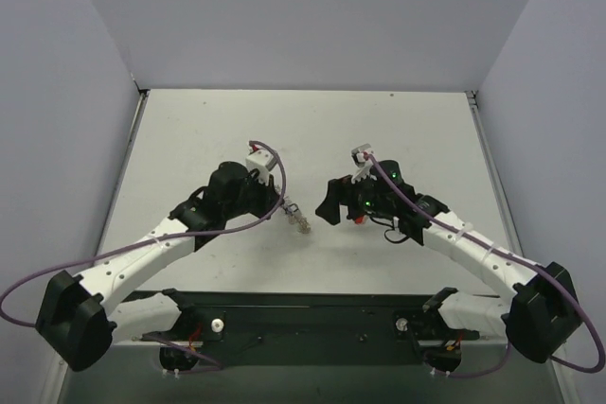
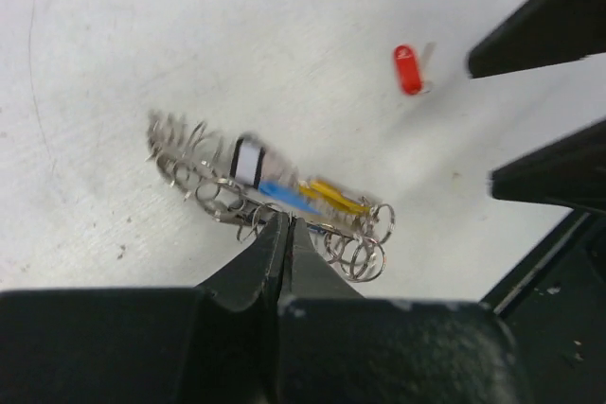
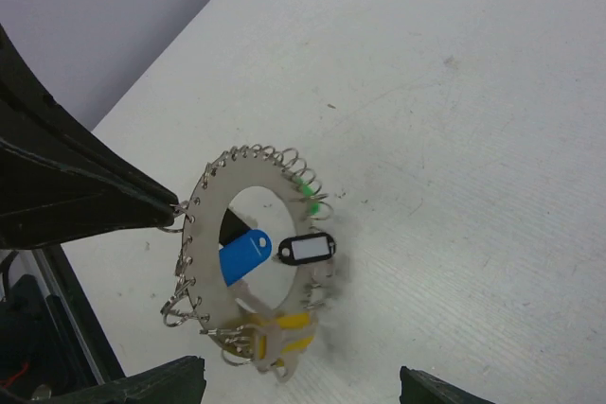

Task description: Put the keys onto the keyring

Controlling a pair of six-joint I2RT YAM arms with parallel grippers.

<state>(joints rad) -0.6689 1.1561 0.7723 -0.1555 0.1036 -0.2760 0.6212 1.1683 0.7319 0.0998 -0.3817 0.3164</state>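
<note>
**Top, left-wrist and right-wrist views.** The keyring (image 3: 248,251) is held on edge over the middle of the table (image 1: 284,130). It is well apart from the walls (image 1: 312,16) and from the black rail (image 1: 312,305) at the near edge. Open white surface lies on every side of it, widest behind it.

The left gripper (image 2: 284,226) is closed, its two black fingertips pinching the near rim of the keyring. The right gripper (image 1: 333,203) faces the keyring from the other side, near but not touching. Its fingers are spread wide with nothing between them.

The keyring is a flat, pale metal hoop. Its outer rim carries a row of small wire loops, which gives it a coiled outline. Four things hang on it:
- a blue key (image 3: 244,254) across the central hole
- a black-framed tag (image 3: 308,249) with a white insert, just beside the blue key
- a green key (image 3: 305,186) at the upper rim
- a yellow key (image 3: 289,321) at the lower rim

A red key (image 2: 407,68), a small glossy capsule shape, lies loose on the table beyond the keyring, on the right gripper's side. The table is matt white with faint specks. Whether the keyring's lower rim touches it cannot be told.
</note>
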